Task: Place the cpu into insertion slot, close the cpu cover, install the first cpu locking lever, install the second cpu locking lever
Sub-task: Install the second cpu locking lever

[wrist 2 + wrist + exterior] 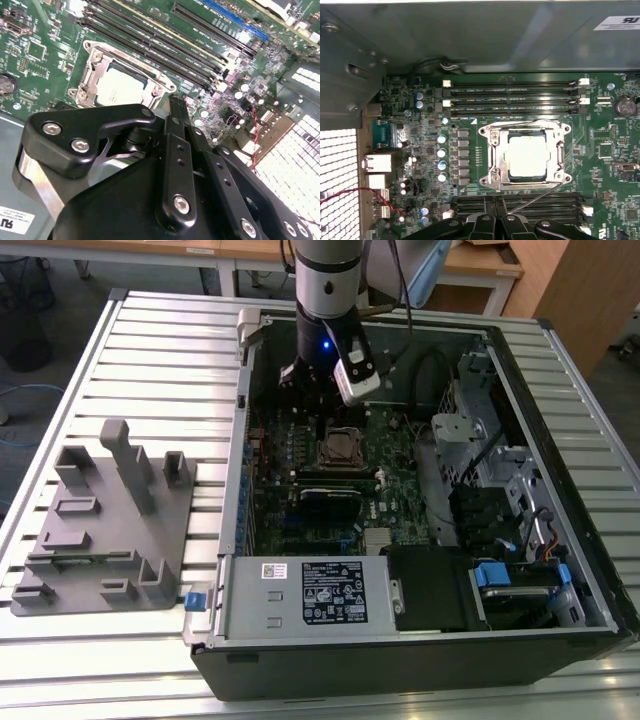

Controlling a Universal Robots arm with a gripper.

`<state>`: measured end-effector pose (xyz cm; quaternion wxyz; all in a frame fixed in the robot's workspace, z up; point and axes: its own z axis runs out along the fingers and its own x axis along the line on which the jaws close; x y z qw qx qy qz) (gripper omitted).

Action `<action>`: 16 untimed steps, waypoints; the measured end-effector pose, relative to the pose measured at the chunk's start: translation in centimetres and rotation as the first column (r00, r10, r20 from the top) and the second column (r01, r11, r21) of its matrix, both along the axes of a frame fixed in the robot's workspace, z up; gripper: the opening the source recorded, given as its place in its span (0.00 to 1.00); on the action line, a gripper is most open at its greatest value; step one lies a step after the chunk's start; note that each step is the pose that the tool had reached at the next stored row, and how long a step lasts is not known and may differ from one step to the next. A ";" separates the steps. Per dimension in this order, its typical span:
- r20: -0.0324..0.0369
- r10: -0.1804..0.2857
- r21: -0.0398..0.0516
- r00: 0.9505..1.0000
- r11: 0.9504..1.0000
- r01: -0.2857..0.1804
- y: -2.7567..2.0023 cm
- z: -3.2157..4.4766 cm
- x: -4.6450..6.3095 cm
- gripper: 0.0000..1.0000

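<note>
The cpu [530, 156], a pale square chip, lies flat in the insertion slot [340, 448] on the green motherboard. The silvery cpu cover [496, 150] is folded down around it, and the chip shows through the cut-out. A thin wire locking lever [535, 198] runs slanting from the socket's corner to my fingertips. Another lever [525, 122] lies along the socket's opposite edge. My gripper [495, 219] is shut, just beside the socket, with its tips by the slanting lever's end. In the second wrist view my gripper [174, 107] points at the socket's edge near the cpu [122, 85].
Long black memory slots [510, 95] flank the socket on both sides. The open computer case holds a power supply [310, 595] and a metal drive cage [480, 440]. A grey fixture plate [100, 530] lies on the slatted table at the exterior view's left.
</note>
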<state>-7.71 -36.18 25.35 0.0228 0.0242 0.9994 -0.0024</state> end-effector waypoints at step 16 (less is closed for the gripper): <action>-0.001 -0.008 -0.001 1.000 1.000 0.008 -0.37 -0.50 1.9 0.11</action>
